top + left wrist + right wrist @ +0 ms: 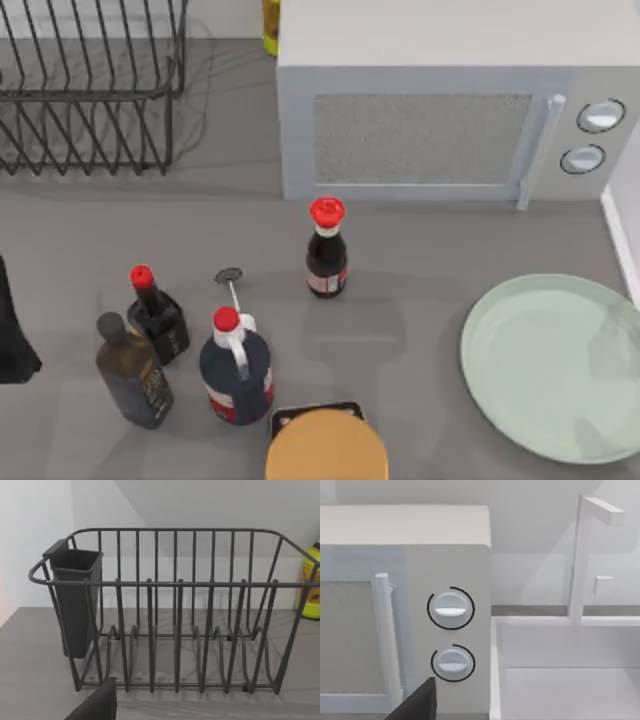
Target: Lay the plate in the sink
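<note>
Orange disc (326, 446): nearest the overhead camera, at the counter's front edge, sitting over a dark square base.
Plate (553, 366): pale green, flat on the counter (420, 300) at the front right corner, just beside the sink's raised white lip (622, 245); nothing grips it.
Sink (570, 680): white basin with a tall tap (582, 555), directly right of the microwave (440, 110); it looks bare inside.
Bottles: one red-capped dark bottle (326, 248) stands alone near the middle; three more, (157, 312), (133, 372) and (236, 366), cluster toward the front left, with a small stick-handled tool (230, 283) lying among them.
Dish rack (175, 610): dark wire, back left corner, a cup holder (75, 600) hung on one end.
Left arm (12, 330): a dark shape at the left edge of the counter, apparently parked; I cannot tell how its fingers stand.
Right arm: its wrist camera faces the microwave dials (451, 609) and the sink; one dark finger corner (417, 702) pokes in, so I cannot tell that spread either.
Progress: judged from the layout, nothing is done yet. Reaching, gripping the plate's rim, lifting over the lip and laying it in the basin all remain.
</note>
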You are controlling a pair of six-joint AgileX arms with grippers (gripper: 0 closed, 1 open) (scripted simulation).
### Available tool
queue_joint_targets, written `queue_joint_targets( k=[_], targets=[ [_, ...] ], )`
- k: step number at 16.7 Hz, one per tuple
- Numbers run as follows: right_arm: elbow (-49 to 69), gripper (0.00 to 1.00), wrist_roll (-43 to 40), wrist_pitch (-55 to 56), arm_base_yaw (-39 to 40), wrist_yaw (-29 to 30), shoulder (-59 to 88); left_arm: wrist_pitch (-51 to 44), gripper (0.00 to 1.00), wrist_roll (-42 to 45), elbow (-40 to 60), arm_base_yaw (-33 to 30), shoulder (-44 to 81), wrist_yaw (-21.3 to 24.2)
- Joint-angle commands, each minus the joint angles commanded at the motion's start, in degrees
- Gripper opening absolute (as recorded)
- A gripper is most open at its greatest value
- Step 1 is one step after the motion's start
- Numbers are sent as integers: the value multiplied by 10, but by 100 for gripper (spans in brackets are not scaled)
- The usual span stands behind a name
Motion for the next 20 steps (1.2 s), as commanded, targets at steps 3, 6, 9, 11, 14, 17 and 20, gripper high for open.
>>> queue_joint_targets(
  k=[3, 6, 9, 11, 14, 17, 20],
  targets=[
    [51, 100, 24, -41, 24, 0, 55, 0, 100, 0, 0, 0, 0, 0],
    [139, 100, 66, -112, 64, 0, 164, 0, 100, 0, 0, 0, 0, 0],
    [250, 100, 119, -202, 116, 0, 316, 0, 100, 0, 0, 0, 0, 0],
    [331, 100, 157, -268, 154, 0, 432, 0, 100, 0, 0, 0, 0, 0],
    [456, 100, 216, -368, 211, 0, 613, 0, 100, 0, 0, 0, 0, 0],
    [571, 100, 271, -460, 265, 0, 782, 0, 100, 0, 0, 0, 0, 0],
    [666, 100, 316, -536, 308, 0, 920, 0, 100, 0, 0, 0, 0, 0]
  ],
)
